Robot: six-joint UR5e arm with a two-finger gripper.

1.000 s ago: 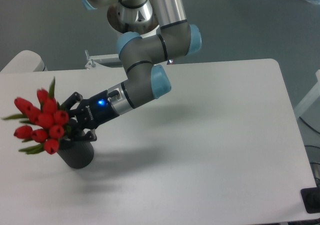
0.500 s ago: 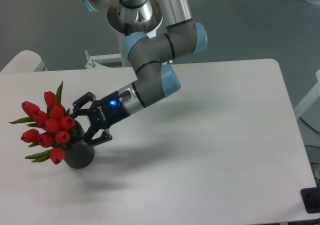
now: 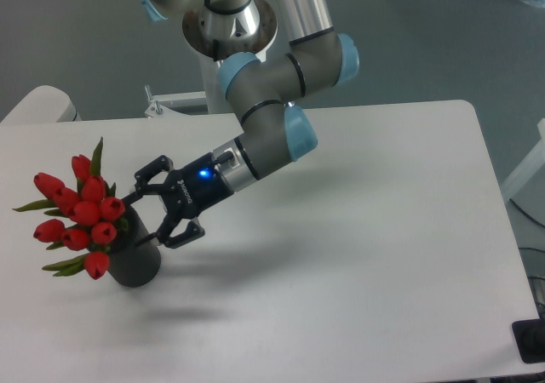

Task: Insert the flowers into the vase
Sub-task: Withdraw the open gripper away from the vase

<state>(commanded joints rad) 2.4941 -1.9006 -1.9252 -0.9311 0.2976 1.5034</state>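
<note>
At the near left of the table (image 3: 366,255), the vase (image 3: 136,264) stands upright with the flowers (image 3: 81,217) seated in it, the red buds leaning out to the left over its rim and a few green leaves poking beyond them. By the look of it the bunch is in, so the task reads as essentially done; what remains is judged to be a clean retreat.

Just to the right of the vase mouth sits the gripper (image 3: 153,208), its two fingers spread apart with nothing between them, so it has let go. The lower finger (image 3: 183,234) lies very close to the vase's upper right edge; whether it touches cannot be told from this view.

For the step in hand, the sensible line is to draw the tool back up and to the right along its own axis, away from the stems, without sweeping sideways. The bunch leans heavily to one side, so a nudge on the vase or a finger snagging a leaf could tip or drag it. Keeping the fingers spread until they are well apart from the rim seems wise.

Farther back, the arm (image 3: 272,136) rises to its grey and blue joints. A blue light glows on the wrist, and a small pale marking runs along the gripper body, too small to read.
</note>
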